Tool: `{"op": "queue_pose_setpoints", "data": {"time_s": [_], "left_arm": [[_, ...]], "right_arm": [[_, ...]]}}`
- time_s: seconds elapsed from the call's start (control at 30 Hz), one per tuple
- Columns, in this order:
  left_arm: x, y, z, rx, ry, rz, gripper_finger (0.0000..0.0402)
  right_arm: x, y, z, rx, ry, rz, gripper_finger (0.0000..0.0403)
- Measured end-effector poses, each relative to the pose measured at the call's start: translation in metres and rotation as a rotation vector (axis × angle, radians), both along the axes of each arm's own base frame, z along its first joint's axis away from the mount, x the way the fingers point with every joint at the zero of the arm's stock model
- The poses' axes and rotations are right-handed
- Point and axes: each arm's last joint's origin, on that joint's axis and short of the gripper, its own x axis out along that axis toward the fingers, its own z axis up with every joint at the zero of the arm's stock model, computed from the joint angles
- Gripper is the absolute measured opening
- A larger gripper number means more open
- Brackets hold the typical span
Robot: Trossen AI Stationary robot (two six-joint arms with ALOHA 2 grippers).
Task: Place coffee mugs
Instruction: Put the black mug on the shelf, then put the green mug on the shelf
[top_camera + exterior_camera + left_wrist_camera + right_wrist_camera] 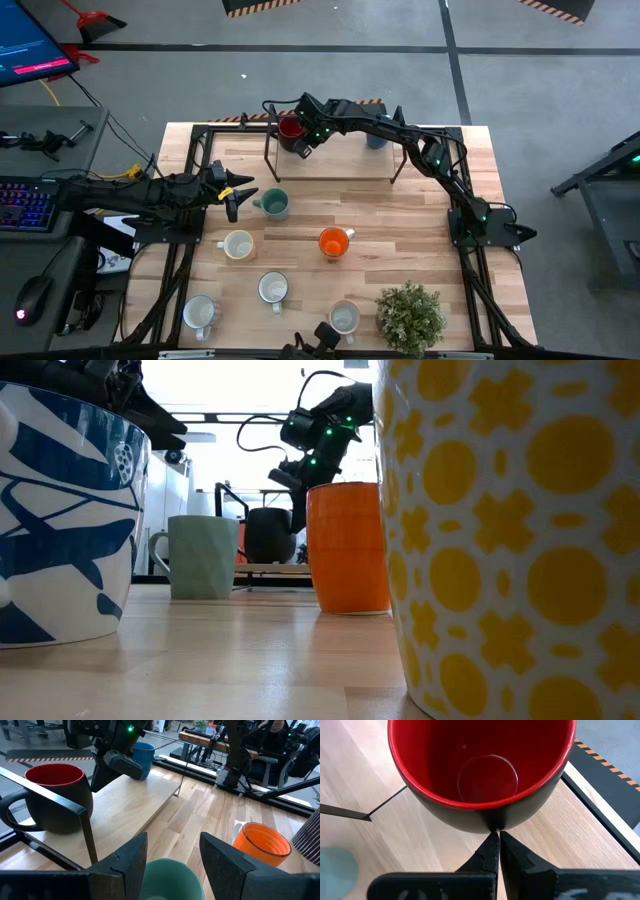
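Note:
A dark red mug (290, 128) and a blue mug (376, 138) stand on the raised shelf (335, 160) at the back. My right gripper (303, 147) is shut, and its tips (496, 836) rest against the red mug's (480, 770) outer wall with nothing between them. A teal green mug (272, 204) stands on the table, with my open left gripper (240, 200) just to its left. In the left wrist view its rim (170, 877) shows between the spread fingers (127, 857). An orange mug (334, 242) stands mid-table. Several white mugs (238, 244) are nearer the front.
A green potted plant (410, 315) stands at the front right corner. The shelf's thin metal legs (268, 155) stand behind the teal mug. In the low view, two patterned mugs (60, 530) (510, 530) fill the foreground. A monitor and keyboard (25, 200) lie beyond the table's left edge.

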Motion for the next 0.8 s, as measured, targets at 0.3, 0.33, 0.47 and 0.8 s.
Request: {"op": "queue_pose_setpoints", "data": {"time_s": [0.3,0.33,0.47,0.8], "left_arm": [[0.0,0.0,0.0,0.0,0.0,0.0,0.0172],[0.0,0.0,0.0,0.0,0.0,0.0,0.0172],[0.0,0.0,0.0,0.0,0.0,0.0,0.0172],[0.0,0.0,0.0,0.0,0.0,0.0,0.0172]], "right_arm": [[0.001,0.0,0.0,0.004,-0.013,0.0,0.0],[0.001,0.0,0.0,0.006,-0.01,0.0,0.0],[-0.003,0.001,-0.002,0.018,0.035,-0.004,0.0],[-0.024,0.012,0.002,0.105,0.23,-0.006,0.0]]}}
